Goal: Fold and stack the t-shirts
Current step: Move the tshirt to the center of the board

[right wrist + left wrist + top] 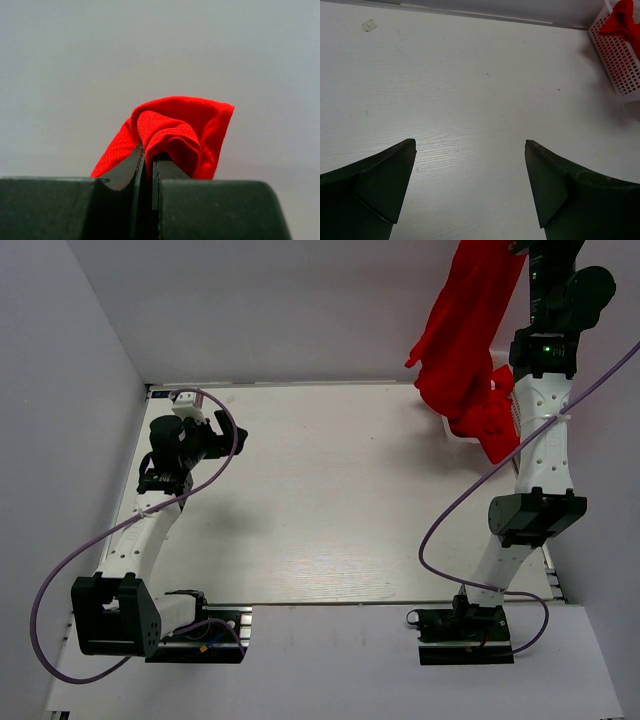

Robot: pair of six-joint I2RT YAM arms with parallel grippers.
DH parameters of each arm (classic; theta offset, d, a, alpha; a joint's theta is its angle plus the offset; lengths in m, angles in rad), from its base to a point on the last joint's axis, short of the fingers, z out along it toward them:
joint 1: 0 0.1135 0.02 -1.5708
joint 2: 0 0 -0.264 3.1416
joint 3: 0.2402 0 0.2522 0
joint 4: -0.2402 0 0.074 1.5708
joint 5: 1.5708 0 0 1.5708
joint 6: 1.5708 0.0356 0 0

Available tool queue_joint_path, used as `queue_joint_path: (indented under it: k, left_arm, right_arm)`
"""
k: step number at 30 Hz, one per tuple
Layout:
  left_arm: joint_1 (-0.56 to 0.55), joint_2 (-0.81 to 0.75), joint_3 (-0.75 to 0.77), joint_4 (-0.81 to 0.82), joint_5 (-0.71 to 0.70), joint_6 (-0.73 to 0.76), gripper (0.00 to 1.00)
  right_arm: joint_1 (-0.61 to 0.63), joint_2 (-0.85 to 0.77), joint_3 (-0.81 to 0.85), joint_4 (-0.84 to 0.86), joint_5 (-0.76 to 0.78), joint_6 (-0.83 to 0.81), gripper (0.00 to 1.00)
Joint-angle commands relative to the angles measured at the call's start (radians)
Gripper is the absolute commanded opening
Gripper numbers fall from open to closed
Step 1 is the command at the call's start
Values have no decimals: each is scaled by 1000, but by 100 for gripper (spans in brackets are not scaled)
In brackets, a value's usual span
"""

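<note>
Shirt (462, 330) hangs bunched in the upper right of the top view, lifted high off the counter (320, 500). The right tool (148, 156) is clamped nearly flush on a small fold of it (175, 125), with only a sliver of gap between the jaws. The left tool (470, 143) sits at centre left in the top view (222, 436), spread wide with nothing in it and bare counter under it.

Risks as we judge them:
- The pinch is thin and at one edge of the cloth, so a fast swing could pull it out.
- The lower end of the shirt hangs right at the red heap (488, 425) in the basket (620, 65). We cannot tell whether the two are separate. If they are tangled, a lift may drag a second piece out or tip the basket.
- The cloth is roped up, so it will likely land crumpled and need spreading.
- The left tool is well apart from the shirt, so there is no second grip to help for now.

The basket is white lattice, at the right edge of the counter and mostly hidden in the top view. The left wrist view shows red fabric (622, 22) piled above its rim. We cannot tell how many pieces are in it.
</note>
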Motion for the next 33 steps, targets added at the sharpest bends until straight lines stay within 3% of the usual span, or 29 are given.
queue_joint_path:
  k: [1, 10, 16, 21, 23, 24, 26, 27, 30, 33]
  left_arm:
    - [5, -28, -3, 15, 17, -6, 100]
    - [5, -28, 15, -33, 17, -6, 100]
    - [5, -65, 75, -218, -43, -61, 100]
    - [-4, -164, 63, -312, -213, -198, 100]
    - [-4, -192, 51, -324, -245, -239, 100]
    - [-4, -203, 37, -324, -246, -250, 100]
    - [-4, -226, 25, -324, -255, -279, 100]
    - [-4, -226, 12, -324, -265, -279, 100]
    - [-4, -226, -12, -324, -266, -288, 100]
    - [-4, -191, -35, -297, -246, -298, 100]
  right_arm:
    - [13, -46, 50, 132, -128, 100, 0]
    - [161, -57, 27, 98, -378, 174, 0]
    - [243, -112, -93, 104, -406, 149, 0]
    - [301, -228, -407, 105, -466, 93, 0]
    - [322, -309, -586, 180, -486, 80, 0]
    - [336, -327, -783, 241, -493, 72, 0]
    - [359, -379, -905, 312, -486, 74, 0]
    - [384, -382, -1052, 334, -472, 77, 0]
    - [433, -358, -1218, 354, -448, 71, 0]
    - [464, -236, -1263, 337, -446, 105, 0]
